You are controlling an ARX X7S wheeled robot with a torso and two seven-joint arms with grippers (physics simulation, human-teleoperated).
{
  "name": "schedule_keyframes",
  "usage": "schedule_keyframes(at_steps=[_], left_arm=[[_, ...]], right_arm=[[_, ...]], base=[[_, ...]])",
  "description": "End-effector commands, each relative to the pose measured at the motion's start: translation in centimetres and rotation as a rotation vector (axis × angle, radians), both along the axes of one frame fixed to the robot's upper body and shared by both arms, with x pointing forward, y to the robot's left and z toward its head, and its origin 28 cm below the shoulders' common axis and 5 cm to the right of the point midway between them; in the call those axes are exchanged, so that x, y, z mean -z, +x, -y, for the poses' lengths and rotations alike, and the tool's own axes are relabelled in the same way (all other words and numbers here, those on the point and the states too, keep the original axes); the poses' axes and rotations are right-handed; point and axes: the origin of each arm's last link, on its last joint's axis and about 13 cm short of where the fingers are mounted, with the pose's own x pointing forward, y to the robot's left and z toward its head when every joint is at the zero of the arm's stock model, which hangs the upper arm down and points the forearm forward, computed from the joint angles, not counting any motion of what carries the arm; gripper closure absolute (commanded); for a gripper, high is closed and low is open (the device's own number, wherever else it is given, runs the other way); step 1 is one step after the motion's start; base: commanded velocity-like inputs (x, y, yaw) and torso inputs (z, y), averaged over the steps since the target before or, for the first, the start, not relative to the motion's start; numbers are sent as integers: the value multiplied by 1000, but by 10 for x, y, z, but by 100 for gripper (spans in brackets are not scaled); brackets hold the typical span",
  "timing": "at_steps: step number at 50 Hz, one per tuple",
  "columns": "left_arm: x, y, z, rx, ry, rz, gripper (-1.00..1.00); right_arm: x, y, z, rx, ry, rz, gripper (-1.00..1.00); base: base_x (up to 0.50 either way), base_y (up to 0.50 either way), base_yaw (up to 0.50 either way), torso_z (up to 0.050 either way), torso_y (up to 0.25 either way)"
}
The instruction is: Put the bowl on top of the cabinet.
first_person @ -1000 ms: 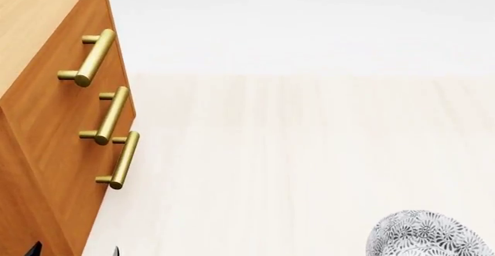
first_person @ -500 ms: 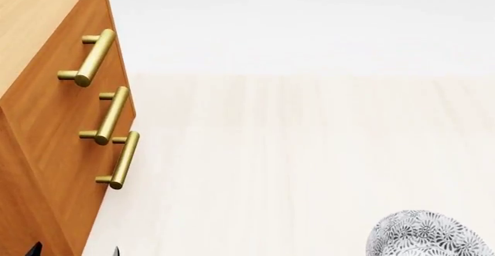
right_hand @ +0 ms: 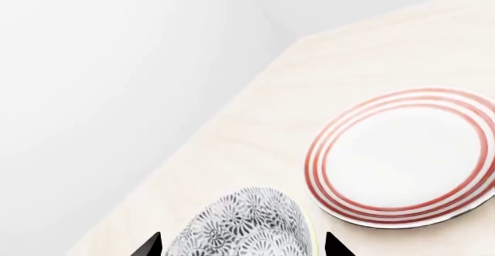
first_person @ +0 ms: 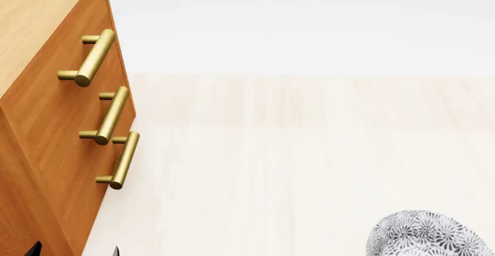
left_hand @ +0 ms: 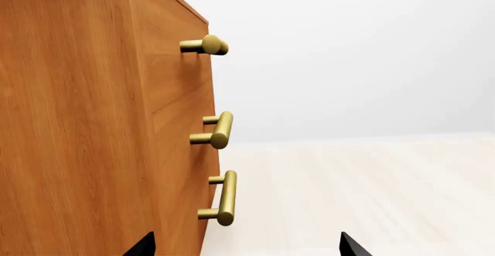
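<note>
The bowl (first_person: 428, 236), white with a dense dark grey floral pattern, sits on the pale floor at the head view's lower right corner, partly cut off. The orange-brown cabinet (first_person: 54, 123) with three brass bar handles (first_person: 112, 116) fills the left side, its lighter top (first_person: 31, 18) at the upper left. My left gripper (left_hand: 247, 249) is open, with the cabinet's front corner (left_hand: 166, 152) just ahead of it; only its dark tips (first_person: 35, 249) show in the head view. My right gripper (right_hand: 243, 247) is open, its tips either side of the bowl (right_hand: 247, 224) with small gaps.
A flat white plate with red rings (right_hand: 402, 157) lies on the floor right beside the bowl, on its far side from the white wall (right_hand: 116, 65). Pale wooden floor (first_person: 294, 152) stretches between the cabinet and the bowl.
</note>
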Motion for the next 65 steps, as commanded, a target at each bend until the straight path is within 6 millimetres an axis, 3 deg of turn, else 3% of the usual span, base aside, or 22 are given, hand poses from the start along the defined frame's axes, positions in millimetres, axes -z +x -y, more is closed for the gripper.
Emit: schedule_keyframes(at_steps=[1, 19, 65], left_arm=[[0, 0, 0, 0, 0, 1, -100], [1, 1, 0, 2, -1, -3, -100], [1, 1, 0, -1, -1, -4, -100]], right_arm=[[1, 1, 1, 0, 12, -11, -100], [5, 7, 5, 33, 88, -78, -100], [13, 26, 5, -2, 91, -230, -100]], base=[[0, 0, 0, 0, 0], [0, 0, 0, 0, 0], [0, 0, 0, 0, 0]])
